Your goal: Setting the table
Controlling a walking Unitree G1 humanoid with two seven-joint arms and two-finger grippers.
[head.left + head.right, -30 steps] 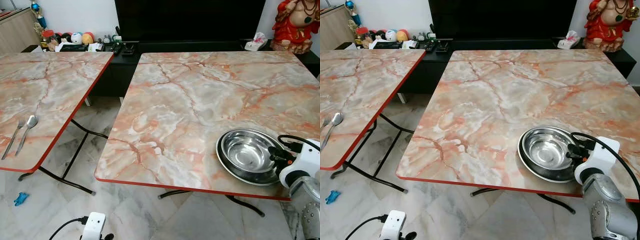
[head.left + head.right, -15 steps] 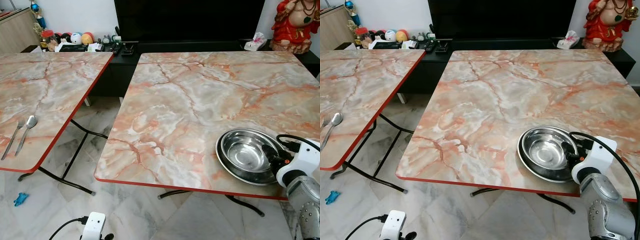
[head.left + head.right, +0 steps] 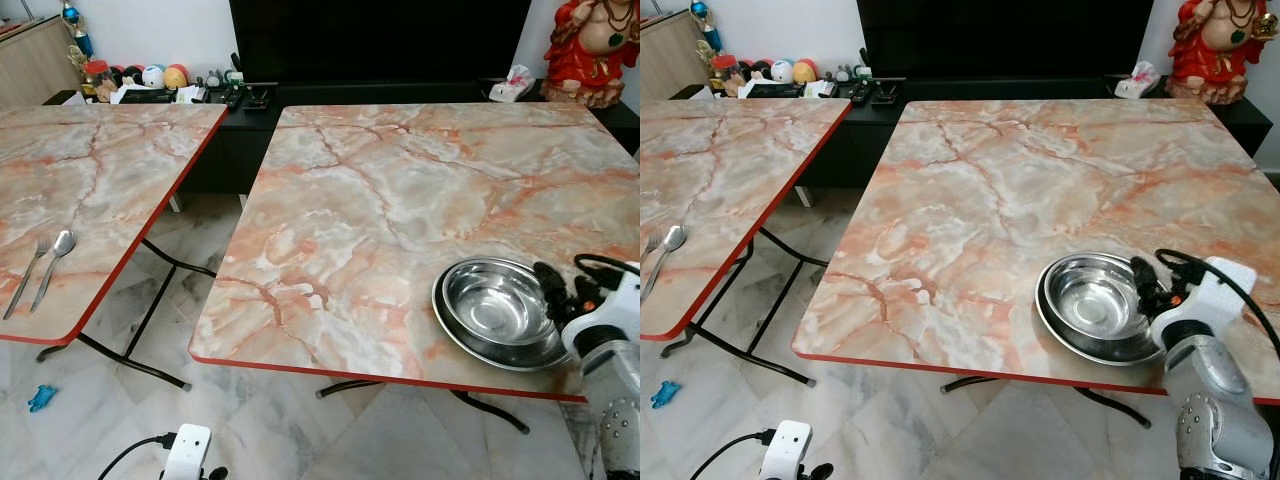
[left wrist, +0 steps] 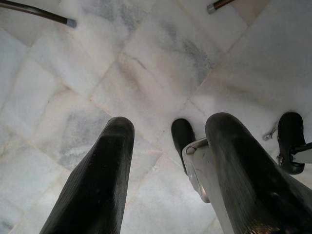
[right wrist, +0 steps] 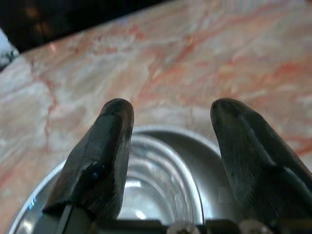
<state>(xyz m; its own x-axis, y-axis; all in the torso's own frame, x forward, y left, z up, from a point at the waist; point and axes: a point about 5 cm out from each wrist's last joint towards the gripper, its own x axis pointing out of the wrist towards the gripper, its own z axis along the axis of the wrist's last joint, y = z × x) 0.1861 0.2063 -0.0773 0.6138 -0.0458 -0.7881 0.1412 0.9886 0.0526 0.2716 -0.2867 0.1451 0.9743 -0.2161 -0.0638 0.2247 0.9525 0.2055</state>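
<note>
A shiny steel bowl (image 3: pixel 495 305) sits inside a wider steel plate (image 3: pixel 448 325) near the front right corner of the right marble table (image 3: pixel 400 190). My right gripper (image 3: pixel 562 285) hovers open just off the bowl's right rim, holding nothing. In the right wrist view the bowl (image 5: pixel 161 180) lies below and between the spread fingers (image 5: pixel 109 146). A fork (image 3: pixel 25 275) and a spoon (image 3: pixel 55 255) lie side by side on the left marble table (image 3: pixel 100 170). My left gripper (image 4: pixel 170 124) hangs open over the floor tiles.
A gap of tiled floor (image 3: pixel 150 300) with folding table legs separates the two tables. Behind them stands a dark cabinet (image 3: pixel 380 45) with small clutter, and a red statue (image 3: pixel 590 45) at the back right. A small blue object (image 3: pixel 40 398) lies on the floor.
My right gripper has drawn back to the right and slightly up from the bowl's rim. The bowl and plate stay in place. The left arm has not moved.
</note>
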